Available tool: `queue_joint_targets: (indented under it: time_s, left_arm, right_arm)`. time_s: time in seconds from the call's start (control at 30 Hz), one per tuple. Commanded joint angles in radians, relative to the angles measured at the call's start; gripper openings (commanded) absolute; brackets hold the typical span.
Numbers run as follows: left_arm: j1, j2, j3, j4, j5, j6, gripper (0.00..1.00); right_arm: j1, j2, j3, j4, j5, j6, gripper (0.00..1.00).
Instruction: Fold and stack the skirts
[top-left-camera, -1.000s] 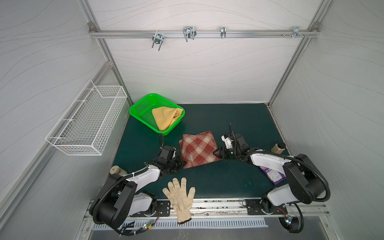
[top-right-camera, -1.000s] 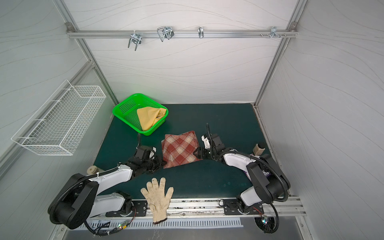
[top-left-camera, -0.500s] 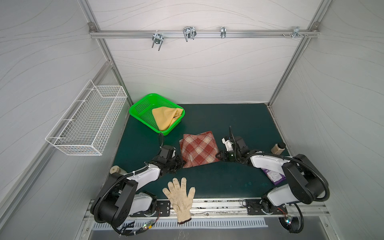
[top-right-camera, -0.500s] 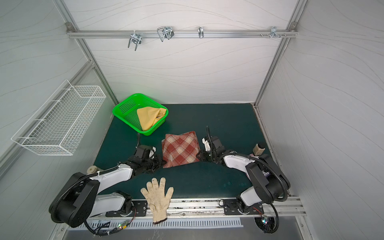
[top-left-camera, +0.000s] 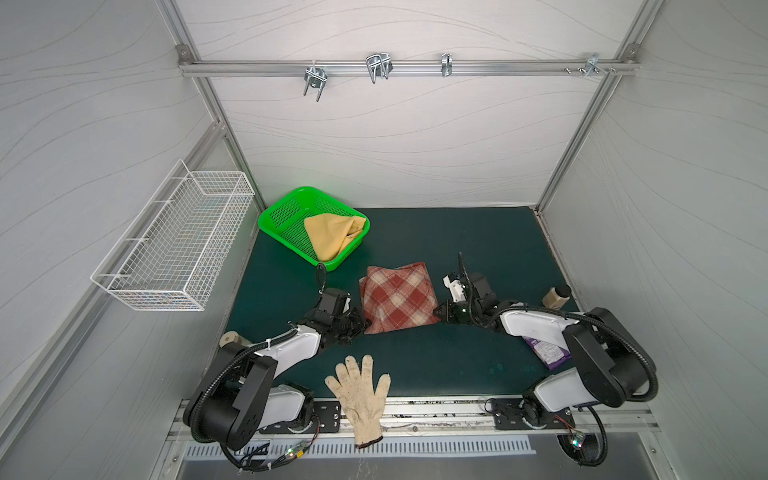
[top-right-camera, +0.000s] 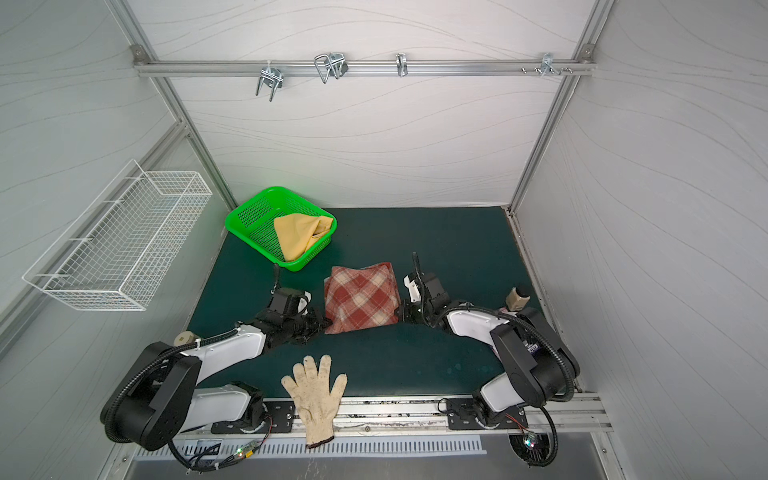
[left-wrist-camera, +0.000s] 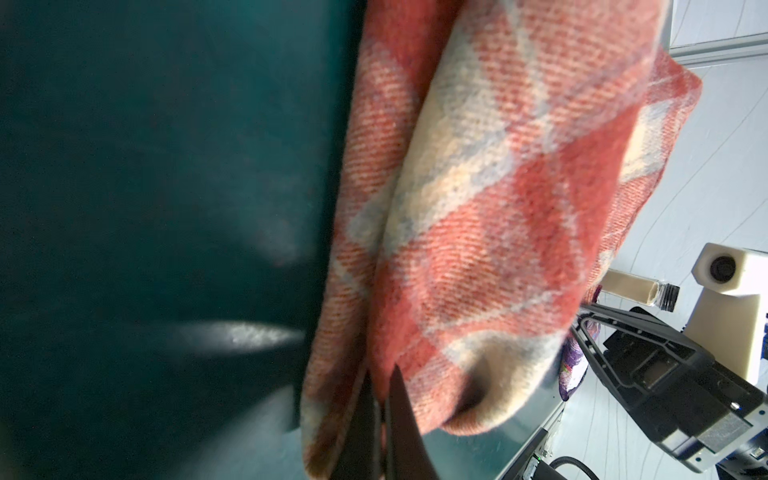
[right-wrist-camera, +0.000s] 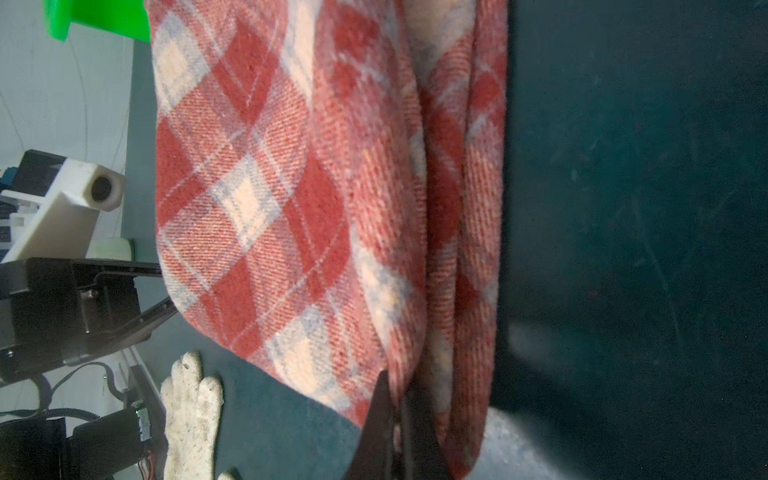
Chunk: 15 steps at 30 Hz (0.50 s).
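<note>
As both arms (top-left-camera: 291, 347) (top-left-camera: 530, 326) stretch low, jaws pinching plaid skirt (top-left-camera: 397, 299)

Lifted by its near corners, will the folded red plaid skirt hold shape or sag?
Probably sag: the rust-red and cream plaid woolly skirt lies in soft folds, so its middle should droop between the left gripper and right gripper, both shut on its edge. Loose layers may fall open; the fuzzy weave likely won't slip.

Purple packet (top-left-camera: 548, 355) mostly behind right arm (top-left-camera: 534, 328)
</note>
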Motion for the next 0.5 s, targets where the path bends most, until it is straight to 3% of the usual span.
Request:
queue_joint_targets:
  time_s: [0.0, 0.47]
  left_arm:
    - [0.026, 0.006, 0.047, -0.016, 0.012, 0.034, 0.0]
    - [0.15, -0.065, 0.093, -0.206, 0.045, 0.148, 0.0]
  right_arm:
    - [0.002, 0.01, -0.005, 0.006, -0.018, -0.001, 0.0]
    - [-0.042, -0.015, 0.014, -0.054, -0.015, -0.024, 0.0]
